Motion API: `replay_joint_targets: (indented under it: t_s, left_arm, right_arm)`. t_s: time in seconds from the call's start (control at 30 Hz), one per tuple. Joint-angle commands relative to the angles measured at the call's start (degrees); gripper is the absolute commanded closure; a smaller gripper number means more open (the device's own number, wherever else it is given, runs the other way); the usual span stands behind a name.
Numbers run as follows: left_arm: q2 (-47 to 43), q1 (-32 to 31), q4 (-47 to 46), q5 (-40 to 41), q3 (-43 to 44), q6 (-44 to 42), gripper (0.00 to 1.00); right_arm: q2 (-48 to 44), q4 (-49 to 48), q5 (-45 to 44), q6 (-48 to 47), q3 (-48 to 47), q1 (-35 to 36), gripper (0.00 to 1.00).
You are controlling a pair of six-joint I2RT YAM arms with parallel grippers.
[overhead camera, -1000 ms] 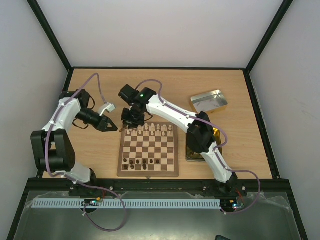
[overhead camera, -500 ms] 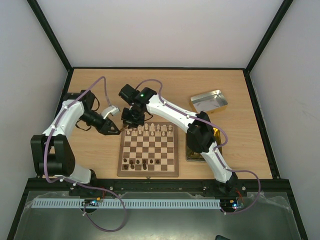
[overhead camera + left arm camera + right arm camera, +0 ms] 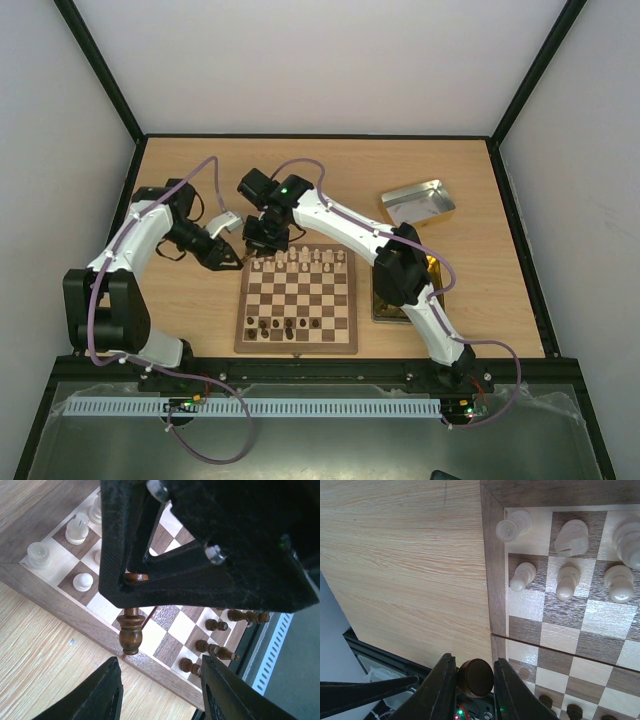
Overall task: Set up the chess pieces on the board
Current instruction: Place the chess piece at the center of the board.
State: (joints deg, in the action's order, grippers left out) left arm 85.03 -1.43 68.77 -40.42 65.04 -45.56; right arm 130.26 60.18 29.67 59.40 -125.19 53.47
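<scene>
The board [image 3: 296,300] lies mid-table, with pale chess pieces [image 3: 300,259] along its far rows and several dark ones [image 3: 285,325] near the front edge. My right gripper [image 3: 262,247] hovers over the far left corner, shut on a dark brown piece [image 3: 131,630] that hangs out of its jaws. In the right wrist view that piece's round base [image 3: 476,677] sits clamped between the fingers. My left gripper [image 3: 160,690] is open just beside it, its fingertips [image 3: 107,690] either side of the hanging piece's lower end without touching it.
A silver tin [image 3: 418,202] stands at the back right. A gold tin [image 3: 434,277] lies right of the board, partly hidden under the right arm. Pale pieces [image 3: 522,576] stand close below the right gripper. Black frame walls enclose the table.
My left gripper has moved right toward the board's far left corner and its jaws have widened. The right arm and its held piece have stayed put.
</scene>
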Motion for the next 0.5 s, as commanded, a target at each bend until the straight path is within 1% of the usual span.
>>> replay_joint_targets:
  t_s: [0.0, 0.47]
  left_arm:
    - [-1.02, -0.95, -0.92, 0.55, -0.80, 0.51, 0.55]
    - [-0.48, -3.78, -6.34, 3.26, -3.12, 3.70, 0.55]
  right_arm:
    - [-2.26, 1.69, 0.32, 0.28, -1.64, -0.24, 0.82]
    - [-3.18, 1.21, 1.03, 0.91, -1.62, -0.29, 0.82]
